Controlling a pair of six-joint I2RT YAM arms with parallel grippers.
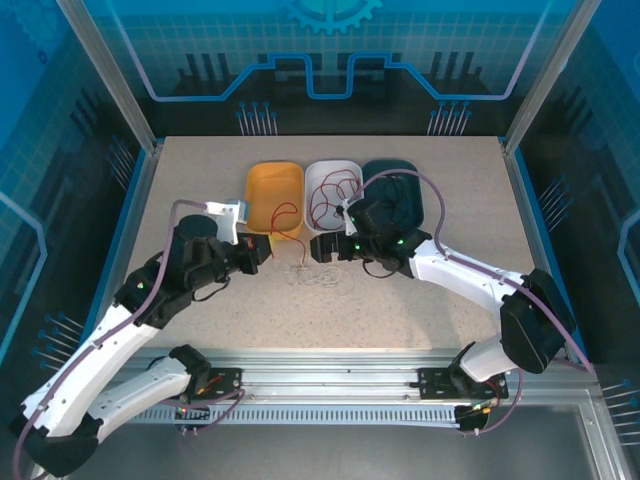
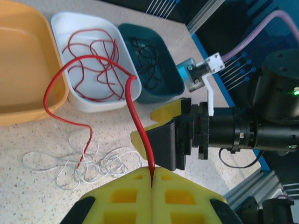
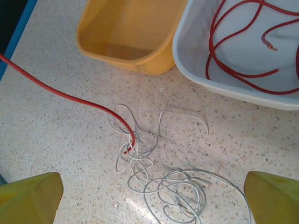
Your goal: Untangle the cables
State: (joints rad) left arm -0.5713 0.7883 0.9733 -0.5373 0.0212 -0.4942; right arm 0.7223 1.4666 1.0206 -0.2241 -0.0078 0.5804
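Firmly, left fingers (image 2: 122, 198) pinch red cable (image 2: 136, 122); right fingers (image 3: 29, 196) gape wide.

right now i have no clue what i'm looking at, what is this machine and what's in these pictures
Two robot arms sit on a table. One picture looks down from above; the others come from a camera on each wrist. The left gripper is shut on a red cable that runs into a white cable tangle on the table. The right gripper hangs open above it. Behind: a yellow bin, a white bin holding red cables, a dark bin holding black cables.
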